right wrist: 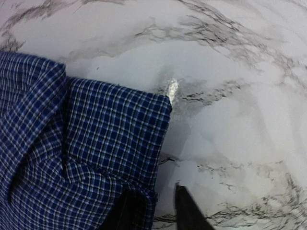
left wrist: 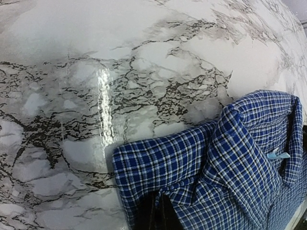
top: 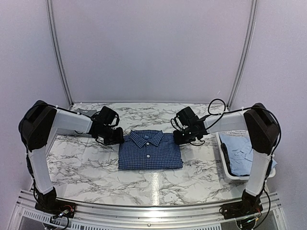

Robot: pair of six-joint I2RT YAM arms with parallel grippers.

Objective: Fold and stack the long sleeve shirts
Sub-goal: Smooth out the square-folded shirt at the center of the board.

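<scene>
Leftmost, a scrap of grey cloth (top: 83, 111) is glimpsed at the far edge of the marble table (top: 81, 163), mostly hidden behind the left arm; what it is cannot be told. The left gripper (top: 114, 136) is lowered at the left shoulder of the dark blue checked shirt (top: 150, 150). Its fingers (left wrist: 145, 215) are seen drawn almost together, with checked cloth bunched on both sides of them; whether cloth is pinched between them cannot be told. The checked shirt is laid folded in a neat rectangle at the middle of the table, collar towards the far side and button front up. At its right shoulder the right gripper (top: 186, 136) is held low with its jaws parted: one finger (right wrist: 125, 213) is set against the cloth, the other is seen over bare marble, and the shirt's folded edge is found between them. Furthest right, a light blue shirt (top: 240, 152) is seen crumpled inside a white basket (top: 223, 165) at the table's right edge.
</scene>
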